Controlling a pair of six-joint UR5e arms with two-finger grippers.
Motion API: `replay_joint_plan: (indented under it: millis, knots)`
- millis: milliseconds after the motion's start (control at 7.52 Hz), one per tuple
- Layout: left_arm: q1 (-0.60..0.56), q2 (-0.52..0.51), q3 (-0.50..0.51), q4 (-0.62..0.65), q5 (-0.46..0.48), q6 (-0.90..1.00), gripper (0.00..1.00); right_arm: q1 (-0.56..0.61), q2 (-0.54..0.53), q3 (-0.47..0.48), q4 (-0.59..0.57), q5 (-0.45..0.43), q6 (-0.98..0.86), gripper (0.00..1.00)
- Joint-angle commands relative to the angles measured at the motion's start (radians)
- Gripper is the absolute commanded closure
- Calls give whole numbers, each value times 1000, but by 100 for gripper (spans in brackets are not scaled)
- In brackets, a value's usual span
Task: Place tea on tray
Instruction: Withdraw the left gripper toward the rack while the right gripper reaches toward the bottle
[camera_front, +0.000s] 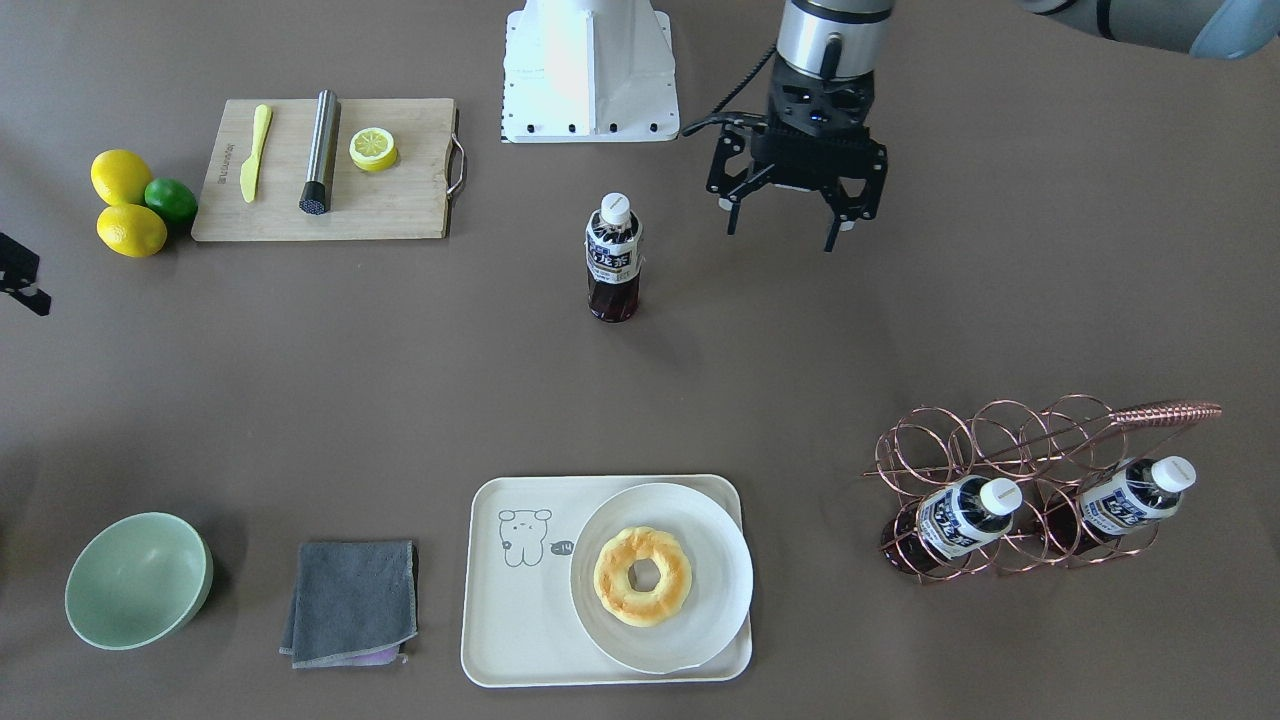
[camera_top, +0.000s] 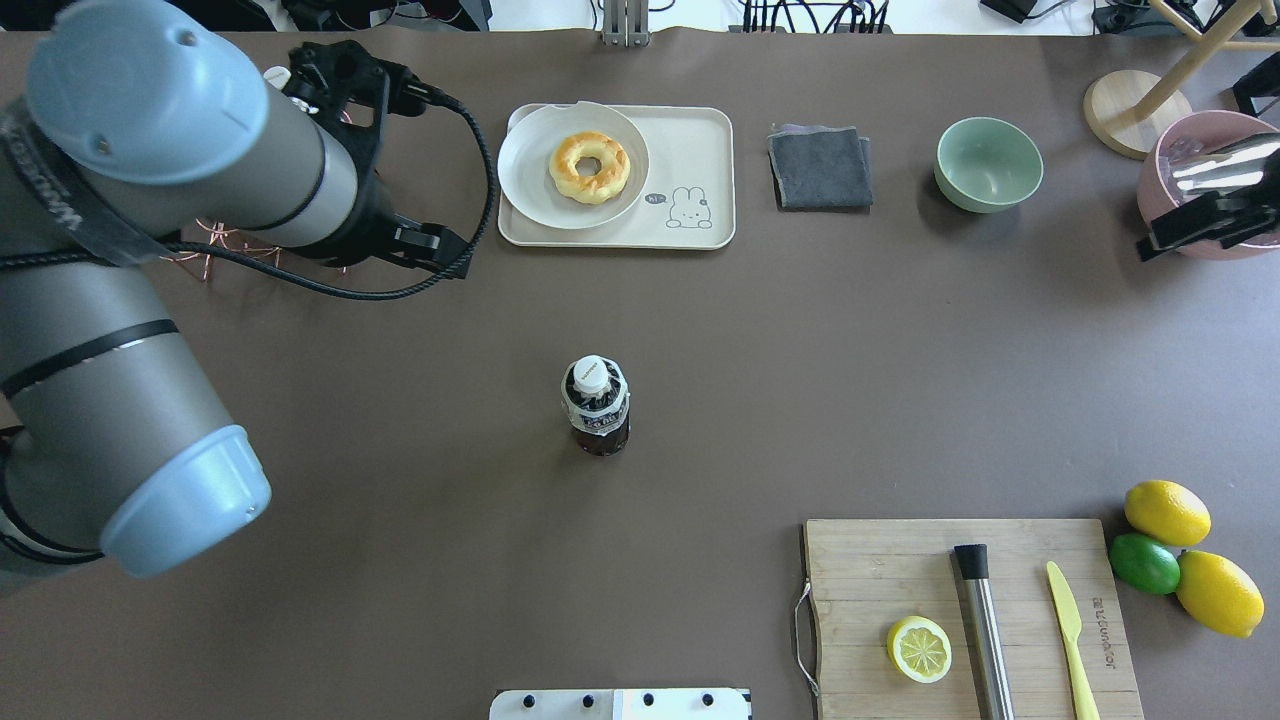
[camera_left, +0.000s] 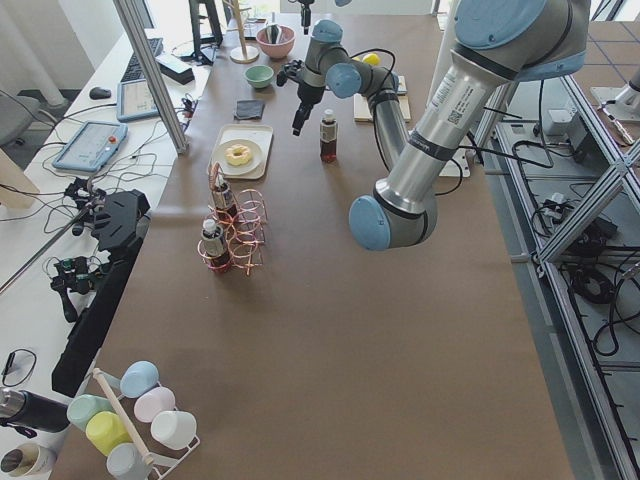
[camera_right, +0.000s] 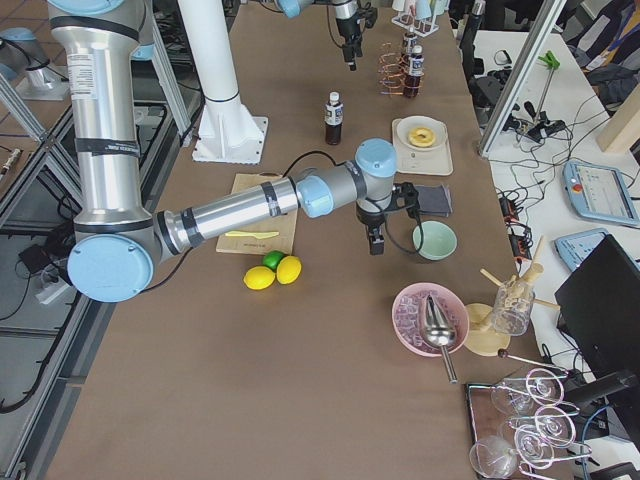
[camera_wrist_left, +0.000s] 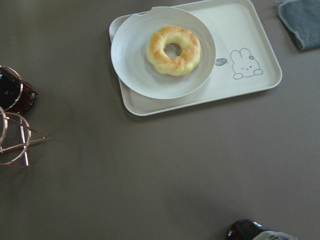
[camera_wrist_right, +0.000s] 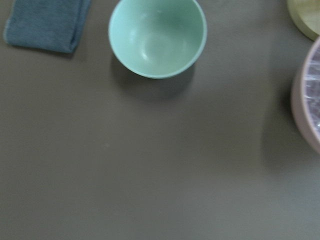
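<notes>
A tea bottle (camera_front: 612, 262) with a white cap stands upright alone at the table's middle; it also shows in the overhead view (camera_top: 595, 405) and at the bottom edge of the left wrist view (camera_wrist_left: 255, 232). Two identical bottles (camera_front: 965, 515) lie in a copper wire rack (camera_front: 1040, 440). The cream tray (camera_front: 520, 620) (camera_top: 700, 150) (camera_wrist_left: 250, 45) carries a round plate (camera_front: 720, 560) with a doughnut. My left gripper (camera_front: 785, 225) is open and empty, raised beside the standing bottle and apart from it. My right gripper (camera_top: 1200, 225) hovers near the green bowl; it is open and empty.
A wooden cutting board (camera_front: 400, 200) holds a yellow knife, a steel muddler and a lemon half. Two lemons and a lime (camera_front: 170, 198) lie beside it. A green bowl (camera_front: 140, 580) and a grey cloth (camera_front: 350, 600) sit next to the tray. A pink bowl (camera_top: 1210, 170) is at the far edge.
</notes>
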Motion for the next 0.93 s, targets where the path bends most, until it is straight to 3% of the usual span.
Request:
replay_joint_plan:
  millis: [0, 133, 266, 532, 798]
  knots:
    - [-155, 110, -25, -8, -143, 160, 4, -315, 228, 59, 13, -188, 498, 0]
    - [-228, 156, -25, -9, -198, 257, 4, -428, 311, 57, -9, -283, 648, 0]
    - [-288, 213, -27, -15, -250, 336, 4, -478, 395, 60, -79, -311, 727, 0]
    - [-362, 326, -10, -107, -257, 459, 4, -578, 584, 53, -232, -379, 884, 2]
    - [-434, 419, 7, -160, -278, 583, 4, -639, 664, 48, -291, -408, 956, 10]
